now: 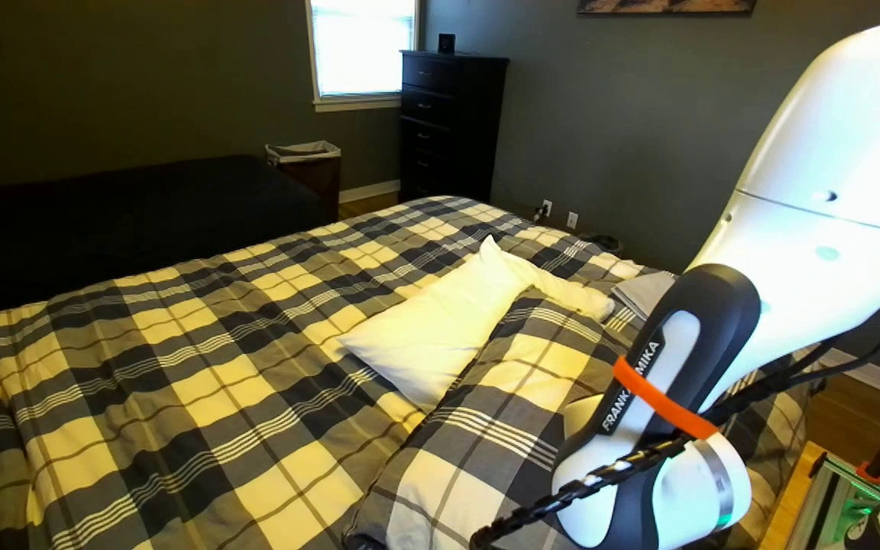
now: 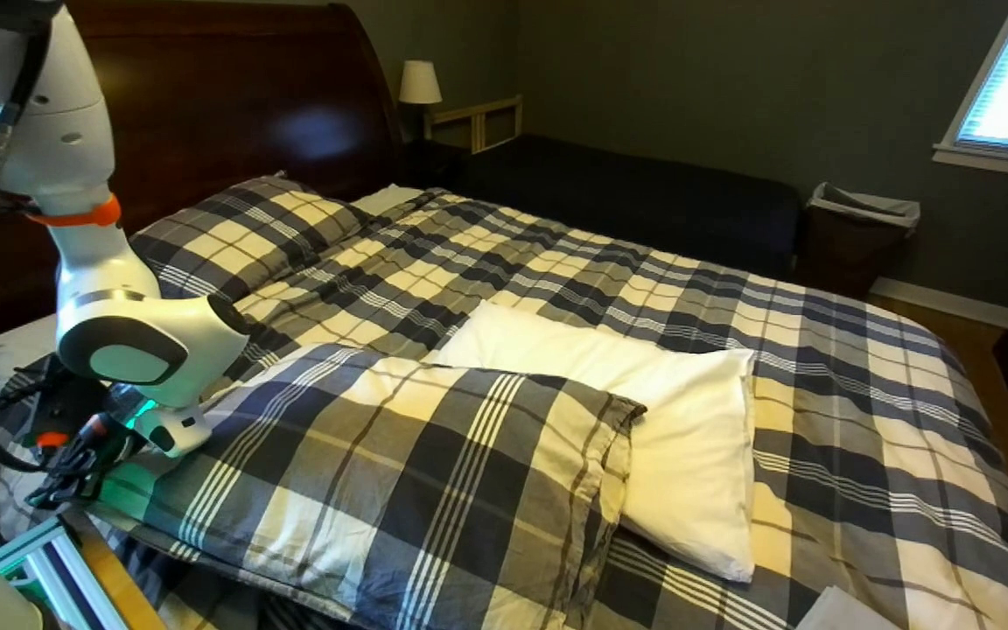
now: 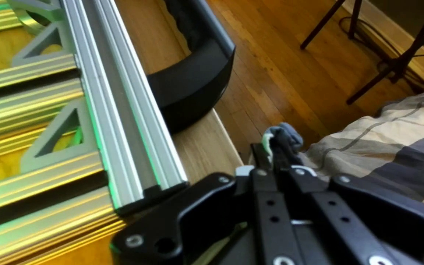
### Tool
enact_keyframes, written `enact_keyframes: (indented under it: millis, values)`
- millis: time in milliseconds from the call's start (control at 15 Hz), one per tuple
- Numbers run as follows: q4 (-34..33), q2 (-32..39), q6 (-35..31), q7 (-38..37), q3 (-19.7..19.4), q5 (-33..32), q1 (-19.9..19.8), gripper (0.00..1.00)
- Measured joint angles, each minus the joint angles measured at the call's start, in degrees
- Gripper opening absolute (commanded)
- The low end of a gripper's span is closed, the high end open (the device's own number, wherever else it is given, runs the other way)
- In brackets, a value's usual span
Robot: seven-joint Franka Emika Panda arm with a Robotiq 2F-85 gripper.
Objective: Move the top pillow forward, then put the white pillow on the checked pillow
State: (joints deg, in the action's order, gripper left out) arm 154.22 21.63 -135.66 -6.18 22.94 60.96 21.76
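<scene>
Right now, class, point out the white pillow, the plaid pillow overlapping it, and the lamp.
White pillow [image 1: 444, 317]: in an exterior view, top face.
Overlapping plaid pillow [image 2: 399, 477]: in an exterior view, top face.
Lamp [image 2: 420, 83]: in an exterior view, shade.

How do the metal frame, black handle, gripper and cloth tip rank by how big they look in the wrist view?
Metal frame and gripper: too close to rank, both cut off by the edge
Black handle
Cloth tip

On the bed [image 2: 871, 394], the top pillow [image 2: 399, 481] lies partly over the lower pillow [image 2: 688, 429], and a rear pillow [image 2: 246, 236] is positioned before the headboard [image 2: 233, 105]
</scene>
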Motion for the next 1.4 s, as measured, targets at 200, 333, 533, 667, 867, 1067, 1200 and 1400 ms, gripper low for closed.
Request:
enact_keyframes:
  millis: [200, 333, 533, 667, 867, 1067, 1200, 1400]
  values:
    - [-1.38, 2.47, -4.30, 4.87, 1.54, 4.41, 1.43, 0.01]
    - [-1.46, 2.46, -6.32, 7.39, 2.32, 6.73, 1.98, 0.14]
    - [-1.61, 1.84, -7.50, 9.09, 3.40, 8.68, 2.90, 0.46]
    - [-1.99, 0.90, -7.50, 9.18, 4.85, 9.87, 3.88, 0.60]
    - [-1.94, -2.48, -7.50, 9.07, 7.21, 12.58, 5.94, 0.82]
    - [-0.12, -8.06, -10.88, 5.12, 8.73, 13.95, 8.55, 1.00]
    - [2.21, -12.27, -14.52, -0.66, 9.31, 12.91, 10.56, 0.96]
    - [4.82, -16.22, -17.62, -8.37, 9.55, 9.24, 12.64, 1.00]
